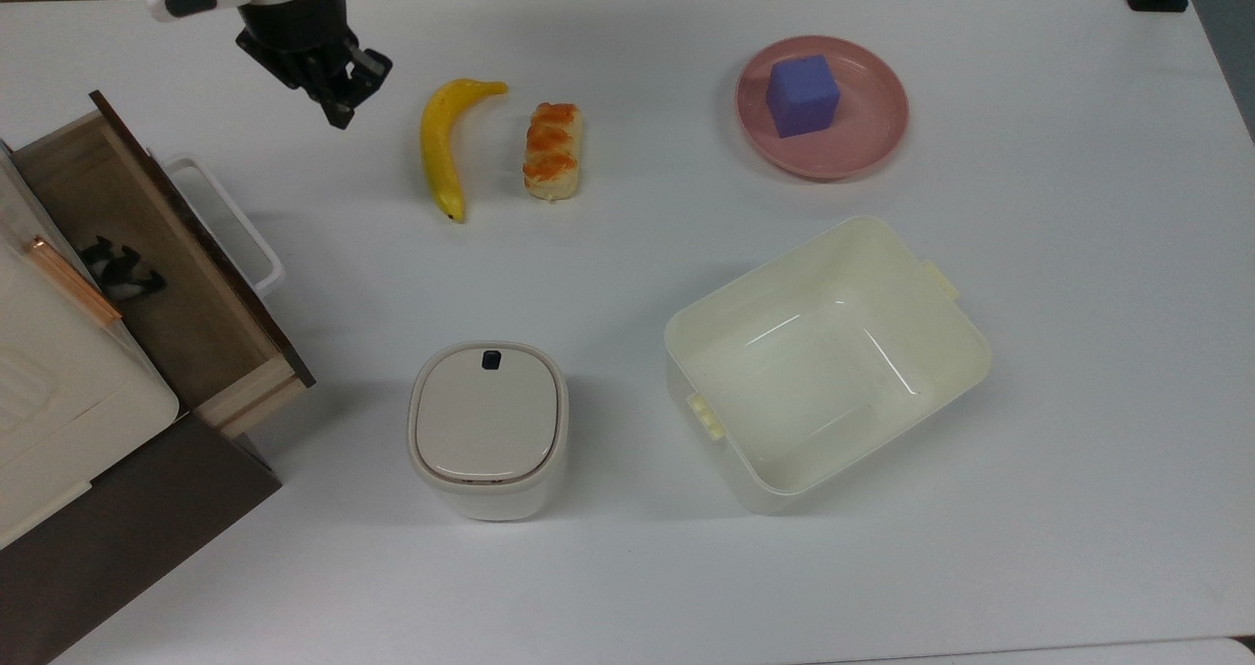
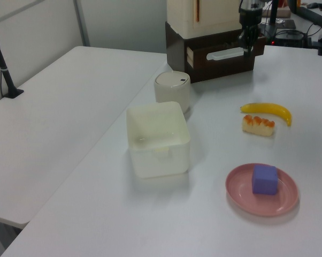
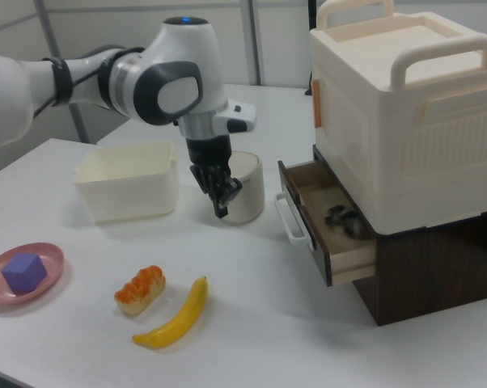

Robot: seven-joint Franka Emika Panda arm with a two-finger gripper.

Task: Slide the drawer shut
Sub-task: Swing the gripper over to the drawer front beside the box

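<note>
The claw (image 1: 338, 106) hangs in the air over the bench (image 1: 627, 567), pointing down. Its two fingers look pressed close together, with nothing held between them. In the top view the claw sits between the banana (image 1: 441, 145) and the drawer (image 1: 167, 273), near both but touching neither. Next to the banana lies a little bread roll (image 1: 552, 150).

The drawer is pulled well out of the dark brown cabinet (image 3: 421, 279), under a big cream box (image 3: 405, 113). Its white loop handle (image 3: 290, 218) sticks out at the front. A small dark thing (image 3: 345, 218) lies inside the drawer.

Farther off stand a white lidded bin (image 1: 487, 430), a cream tub (image 1: 824, 361) and a pink plate (image 1: 863, 135) with a purple block (image 1: 802, 94).

I think the arm is on the getting-close step, and the push has not begun. The next move needs the claw to go lower, in front of the drawer's dark front panel, and then press straight toward the cabinet so the drawer slides in without twisting
</note>
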